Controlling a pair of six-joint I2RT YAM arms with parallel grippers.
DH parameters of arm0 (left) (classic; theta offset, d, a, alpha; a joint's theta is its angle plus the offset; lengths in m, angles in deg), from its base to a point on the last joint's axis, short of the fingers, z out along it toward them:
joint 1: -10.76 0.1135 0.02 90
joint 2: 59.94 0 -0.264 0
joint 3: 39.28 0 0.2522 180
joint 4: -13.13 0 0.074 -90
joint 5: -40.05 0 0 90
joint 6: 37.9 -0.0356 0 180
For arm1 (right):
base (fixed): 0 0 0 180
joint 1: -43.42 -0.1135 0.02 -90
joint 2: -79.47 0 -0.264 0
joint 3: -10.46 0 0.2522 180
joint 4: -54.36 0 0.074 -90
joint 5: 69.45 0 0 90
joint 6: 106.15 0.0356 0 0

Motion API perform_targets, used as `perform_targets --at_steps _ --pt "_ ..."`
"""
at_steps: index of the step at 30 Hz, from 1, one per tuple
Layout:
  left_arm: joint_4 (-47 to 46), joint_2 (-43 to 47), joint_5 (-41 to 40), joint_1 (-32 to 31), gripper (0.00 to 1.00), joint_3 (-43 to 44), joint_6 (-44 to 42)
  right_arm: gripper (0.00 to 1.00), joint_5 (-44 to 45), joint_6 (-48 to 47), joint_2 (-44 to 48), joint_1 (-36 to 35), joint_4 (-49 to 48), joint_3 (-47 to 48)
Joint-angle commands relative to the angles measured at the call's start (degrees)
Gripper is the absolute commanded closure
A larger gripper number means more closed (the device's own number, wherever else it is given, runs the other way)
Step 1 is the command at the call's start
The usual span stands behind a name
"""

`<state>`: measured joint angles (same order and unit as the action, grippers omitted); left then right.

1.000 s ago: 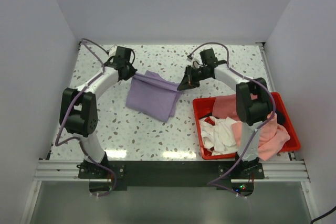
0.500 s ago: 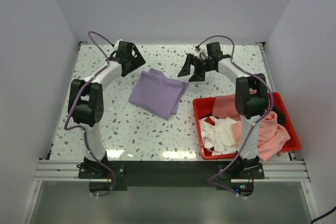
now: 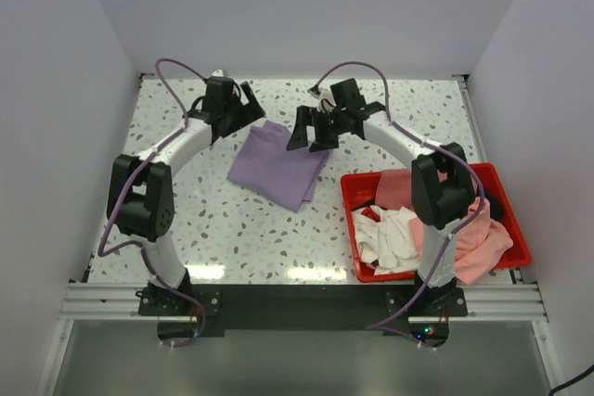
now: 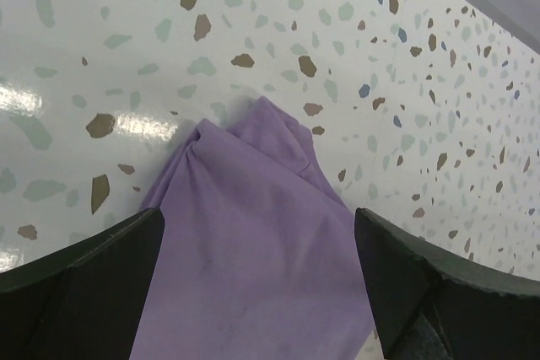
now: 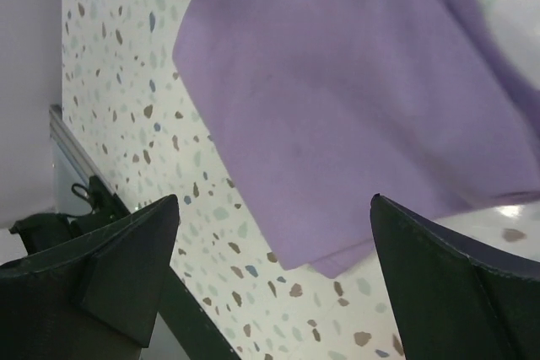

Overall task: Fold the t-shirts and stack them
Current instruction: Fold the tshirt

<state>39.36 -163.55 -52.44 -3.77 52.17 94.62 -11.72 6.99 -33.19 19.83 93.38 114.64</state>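
Observation:
A purple t-shirt (image 3: 278,166) lies folded on the speckled table, between the two arms. My left gripper (image 3: 249,105) hovers open over its far left corner. In the left wrist view the shirt's bunched corner (image 4: 253,233) shows between the spread fingers (image 4: 93,284), untouched. Over the far right edge my right gripper (image 3: 308,134) is open too. The right wrist view looks down on the shirt (image 5: 363,99) with nothing between that gripper's fingers (image 5: 118,267). More t-shirts, white (image 3: 390,234) and pink (image 3: 475,236), lie crumpled in a red bin (image 3: 350,215).
The red bin stands at the near right, beside the right arm's base, with pink cloth hanging over its near side. White walls close in the table on three sides. A metal rail (image 3: 297,299) runs along the near edge.
Both grippers opened and let go of the purple shirt's far corners, then lifted off it. The shirt settled flat. The right gripper has shifted left over the shirt's edge.

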Motion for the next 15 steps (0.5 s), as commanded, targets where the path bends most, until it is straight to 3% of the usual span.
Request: perform_targets --at_steps 1,12,15 --pt "-3.15 -0.27 4.13 -0.51 0.00 -1.22 -0.42 0.01 2.38 1.91 -2.72 -0.93 -2.14 0.46" --pt "-5.09 -5.46 7.93 -0.77 0.00 -4.12 -0.07 0.01 18.37 2.62 -19.41 0.48 5.93 15.48" --pt "-5.96 -6.51 9.16 -0.86 0.00 -5.61 0.02 0.01 19.27 2.44 -22.85 0.39 6.74 17.08"
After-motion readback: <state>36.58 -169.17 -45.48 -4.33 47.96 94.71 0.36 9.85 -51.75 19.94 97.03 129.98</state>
